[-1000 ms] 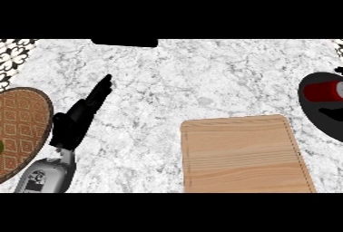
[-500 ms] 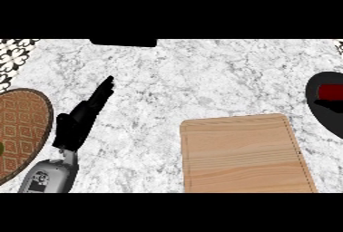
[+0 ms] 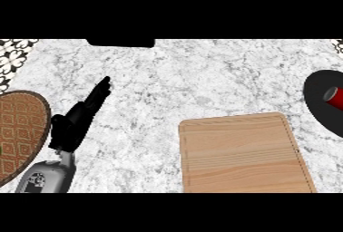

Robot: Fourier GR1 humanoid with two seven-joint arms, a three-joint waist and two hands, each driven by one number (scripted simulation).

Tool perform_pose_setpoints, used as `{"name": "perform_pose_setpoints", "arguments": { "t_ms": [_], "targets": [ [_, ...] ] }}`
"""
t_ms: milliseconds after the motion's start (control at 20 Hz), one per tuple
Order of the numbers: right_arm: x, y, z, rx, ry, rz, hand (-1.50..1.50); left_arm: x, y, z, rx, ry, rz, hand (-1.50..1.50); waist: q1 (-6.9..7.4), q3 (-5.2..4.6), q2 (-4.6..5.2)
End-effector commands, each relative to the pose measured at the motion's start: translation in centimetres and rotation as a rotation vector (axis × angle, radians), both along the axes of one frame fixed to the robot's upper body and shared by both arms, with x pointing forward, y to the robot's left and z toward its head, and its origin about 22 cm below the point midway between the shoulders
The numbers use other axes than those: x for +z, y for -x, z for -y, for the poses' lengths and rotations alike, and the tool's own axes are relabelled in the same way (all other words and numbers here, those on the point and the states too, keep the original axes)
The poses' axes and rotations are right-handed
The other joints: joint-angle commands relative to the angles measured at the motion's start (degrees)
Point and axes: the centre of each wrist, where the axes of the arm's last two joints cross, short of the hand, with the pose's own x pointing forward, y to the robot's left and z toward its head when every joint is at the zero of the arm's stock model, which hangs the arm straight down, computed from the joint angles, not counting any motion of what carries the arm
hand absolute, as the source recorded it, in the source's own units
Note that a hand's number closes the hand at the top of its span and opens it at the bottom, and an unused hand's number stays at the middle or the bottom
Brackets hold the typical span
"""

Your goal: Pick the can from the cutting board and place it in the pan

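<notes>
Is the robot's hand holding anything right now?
No. The left hand rests on the counter with straight fingers, holding nothing. The right hand isn't in view. The red can already lies in the pan.

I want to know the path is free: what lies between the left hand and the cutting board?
Only bare marble counter shows between the left hand and the cutting board in the head view.
</notes>
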Motion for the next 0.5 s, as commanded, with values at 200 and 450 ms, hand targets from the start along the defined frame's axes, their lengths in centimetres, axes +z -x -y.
{"name": "perform_pose_setpoints", "arguments": {
  "t_ms": [200,450],
  "targets": [
    [-0.9,4.4,2.8,0.060,-0.054,0.138,-1.50,-0.5,0.8,-1.2,0.008,0.000,-0.016,0.00,-0.65,0.03,-0.43],
    [-2.2,7.1,3.7,0.083,-0.077,0.131,-1.50,-0.1,0.6,-1.6,0.028,-0.011,-0.004,0.00,-1.60,0.00,-0.82]
  ]
}}
